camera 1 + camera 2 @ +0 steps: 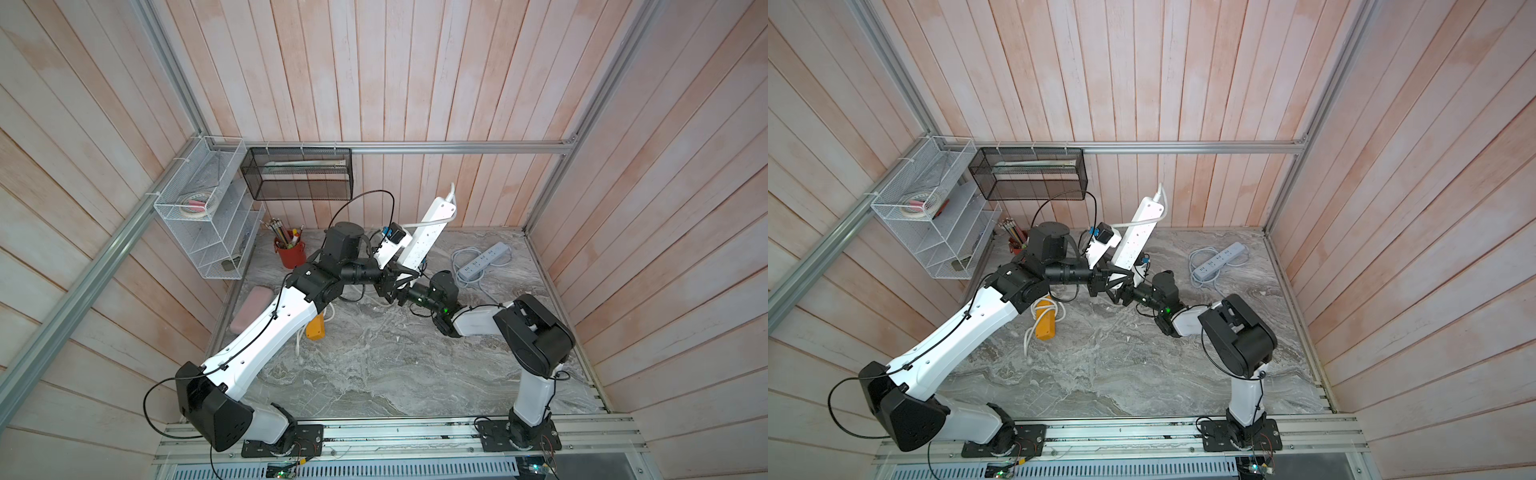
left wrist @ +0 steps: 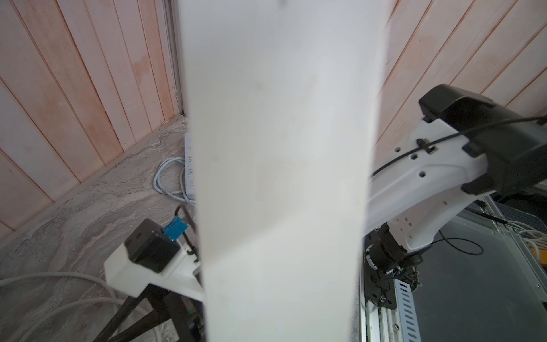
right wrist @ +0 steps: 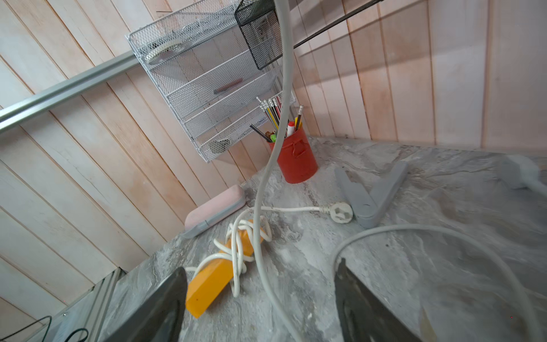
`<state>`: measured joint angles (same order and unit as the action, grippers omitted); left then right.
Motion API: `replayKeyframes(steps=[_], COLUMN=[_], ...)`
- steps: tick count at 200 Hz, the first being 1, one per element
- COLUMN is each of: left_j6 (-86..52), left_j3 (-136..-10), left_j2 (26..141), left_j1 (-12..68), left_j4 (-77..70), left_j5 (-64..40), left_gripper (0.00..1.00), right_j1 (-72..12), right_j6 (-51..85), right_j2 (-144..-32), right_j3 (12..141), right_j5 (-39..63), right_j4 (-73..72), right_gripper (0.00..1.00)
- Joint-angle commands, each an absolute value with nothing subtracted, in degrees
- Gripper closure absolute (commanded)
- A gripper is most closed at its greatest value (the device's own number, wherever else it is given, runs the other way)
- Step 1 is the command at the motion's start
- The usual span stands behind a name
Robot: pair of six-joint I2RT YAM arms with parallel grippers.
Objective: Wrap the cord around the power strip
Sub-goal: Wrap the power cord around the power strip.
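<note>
Power strip (image 1: 424, 232): long, flat-sided bar of white plastic, with sockets dotting one face. It is raised aslant above the marbled table (image 1: 374, 374), well apart from the red pencil cup (image 1: 291, 253). Its lower end is clamped in the left gripper (image 1: 405, 272); in the wrist view the strip's blurred back hides the fingers.

Cord (image 3: 287, 74): smooth, round, white. It hangs between the wide-spread fingers of the right gripper (image 3: 260, 266), apparently untouched.

Orange strip (image 3: 213, 281): cord-wound, lying nearer the cup.
</note>
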<state>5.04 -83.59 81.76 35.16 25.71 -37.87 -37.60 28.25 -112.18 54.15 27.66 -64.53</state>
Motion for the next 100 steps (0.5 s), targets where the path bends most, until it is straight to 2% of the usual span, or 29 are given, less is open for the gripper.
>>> replayKeyframes(steps=[1,29,100], left_j6=[4.11,4.05,3.37], left_j3=[-85.96,-85.19,-82.45], left_j2=[80.96,80.94,80.33], left_j1=[35.21,35.09,32.8], left_j4=[24.26,23.69,20.43], left_j5=[-38.58,-38.56,-40.3], left_gripper=[1.0,1.0,1.0], right_j1=[-38.94,-40.93,-44.68], right_j6=[28.58,24.79,25.53], right_j2=[-117.28,-123.93,-135.76], right_j3=[61.8,72.68,89.91], right_j5=[25.49,24.59,25.67], right_j4=[-63.05,-53.58,-44.08], right_gripper=[0.21,0.22,0.25])
